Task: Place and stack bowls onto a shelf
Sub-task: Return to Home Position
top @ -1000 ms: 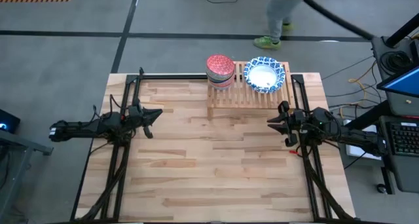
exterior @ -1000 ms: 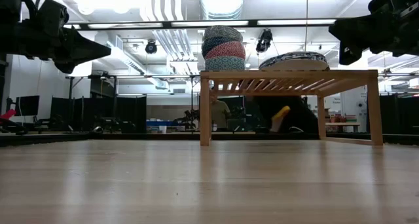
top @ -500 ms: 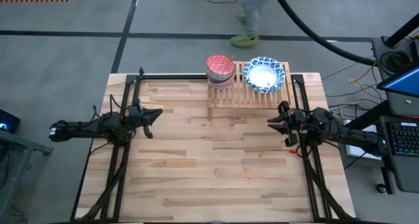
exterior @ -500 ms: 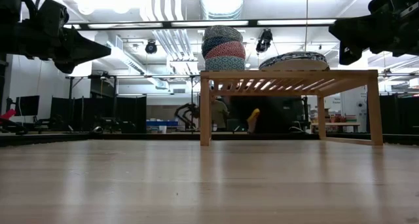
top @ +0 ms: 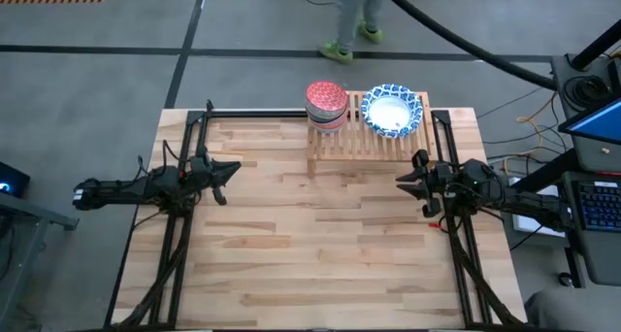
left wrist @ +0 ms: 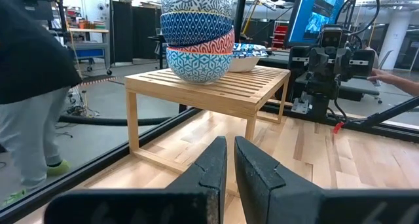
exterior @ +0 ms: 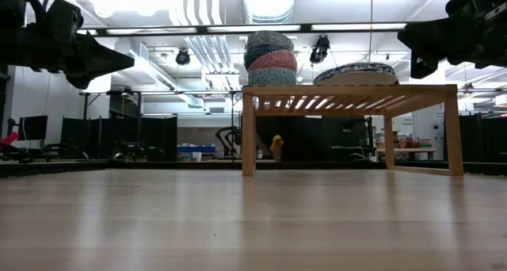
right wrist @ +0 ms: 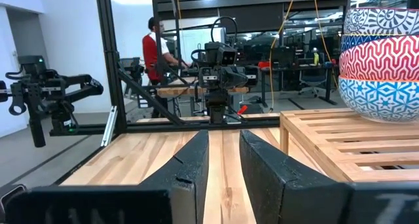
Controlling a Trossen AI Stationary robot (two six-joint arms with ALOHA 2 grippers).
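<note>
The near half of the table (top: 320, 264) lay bare. About halfway back, the left gripper (top: 229, 170) hung over the left edge, pointing inward. Its fingers (left wrist: 213, 168) were drawn together until only a thin slit showed between them, and they gripped nothing. Opposite it, the right gripper (top: 406, 183) hung over the right edge, also pointing inward. Its fingers (right wrist: 190, 165) stood a little apart, with bare wood showing through the gap, and they too were empty. Both grippers were raised clear of the tabletop and well apart from the shelf.

The shelf (top: 340, 143) stood against the far edge, reaching from the middle toward the far right corner. On its left end sat the stack of small bowls (top: 327, 104), four deep in the left wrist view and red when seen from above. Just beside it, on the right end, sat the large bowls (top: 392, 111), nested, with a blue-and-white rim around a white inside.

Beyond the far edge, a person (top: 344, 21) stood on the floor.
</note>
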